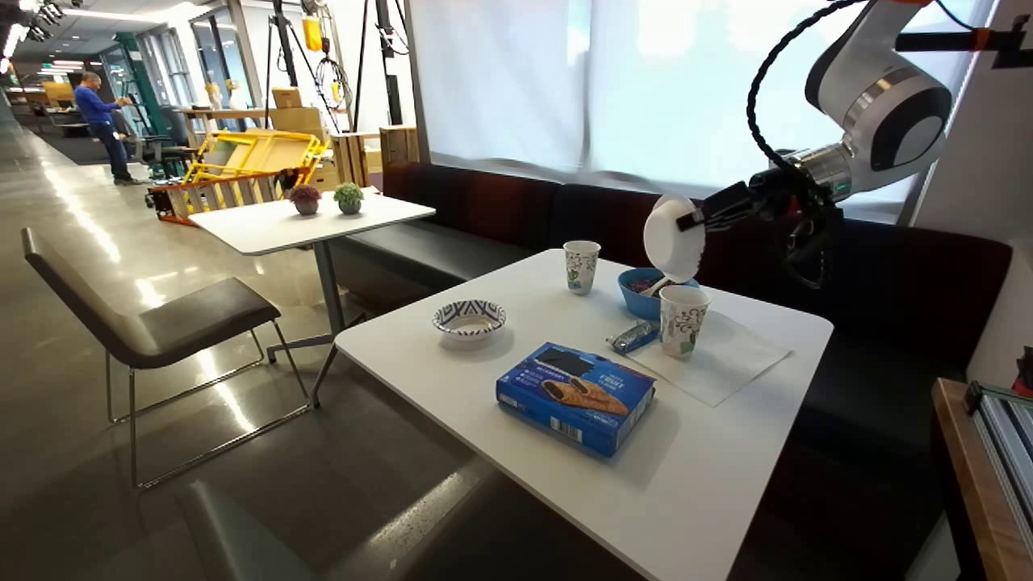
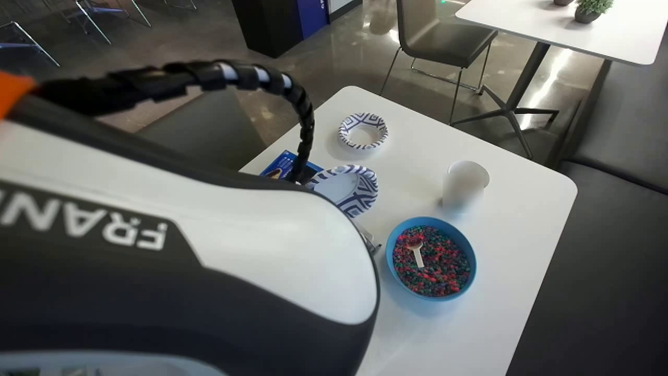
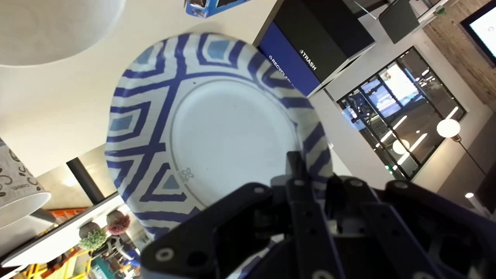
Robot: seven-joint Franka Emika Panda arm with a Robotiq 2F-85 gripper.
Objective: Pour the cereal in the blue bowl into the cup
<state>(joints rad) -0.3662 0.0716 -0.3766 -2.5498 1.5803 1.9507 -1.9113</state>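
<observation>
The blue bowl (image 1: 637,303) stands upright on the white table, full of small coloured cereal pieces with a white spoon in it; it also shows in an exterior view (image 2: 460,239). A patterned paper cup (image 1: 682,323) stands close beside it, and another paper cup (image 1: 581,266) stands behind. My gripper (image 1: 692,218) is shut on the rim of a whitish patterned bowl (image 1: 671,242), held on edge above the blue bowl. In the wrist view the gripper (image 3: 316,176) pinches this patterned bowl (image 3: 232,135), whose inside looks empty. The blue bowl is out of the wrist view.
Another patterned bowl (image 1: 470,319) sits on the table. A flat blue box (image 1: 577,395) lies near the table's edge. A wrapped bar (image 1: 633,336) and a paper sheet (image 1: 734,363) lie beside the near cup. A bench (image 1: 452,234) runs behind the table.
</observation>
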